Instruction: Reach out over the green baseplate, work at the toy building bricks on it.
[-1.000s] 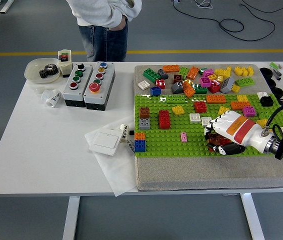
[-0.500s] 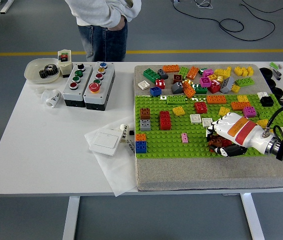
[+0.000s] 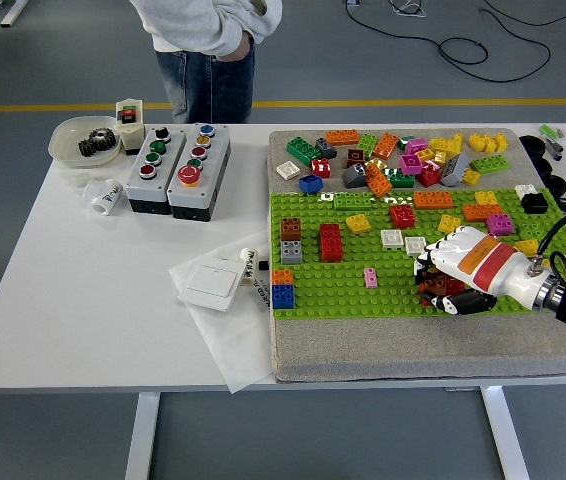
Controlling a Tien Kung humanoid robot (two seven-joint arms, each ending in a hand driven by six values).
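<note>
The green baseplate (image 3: pixel 363 285) lies on a grey mat and carries scattered bricks: a red block (image 3: pixel 330 241), a brown-on-grey stack (image 3: pixel 290 239), an orange-on-blue stack (image 3: pixel 280 287), a small pink brick (image 3: pixel 369 277). My right hand (image 3: pixel 441 283) reaches in from the right over the plate's right part. Its white fingers (image 3: pixel 446 248) curl down around a dark brown and red brick (image 3: pixel 435 288) sitting on the plate, the thumb below it. The left arm does not appear.
Loose bricks (image 3: pixel 403 155) are piled on the mat behind the plate. Two grey button boxes (image 3: pixel 179 168), a bowl of gears (image 3: pixel 87 141), a white switch plate (image 3: pixel 210 284) on paper lie to the left. A person (image 3: pixel 208 45) stands at the far side, a hand at the waist.
My right hand has drawn slightly to the right and a touch down, still closed around the brown and red brick. The baseplate and the bricks on it have shifted slightly the same way.
</note>
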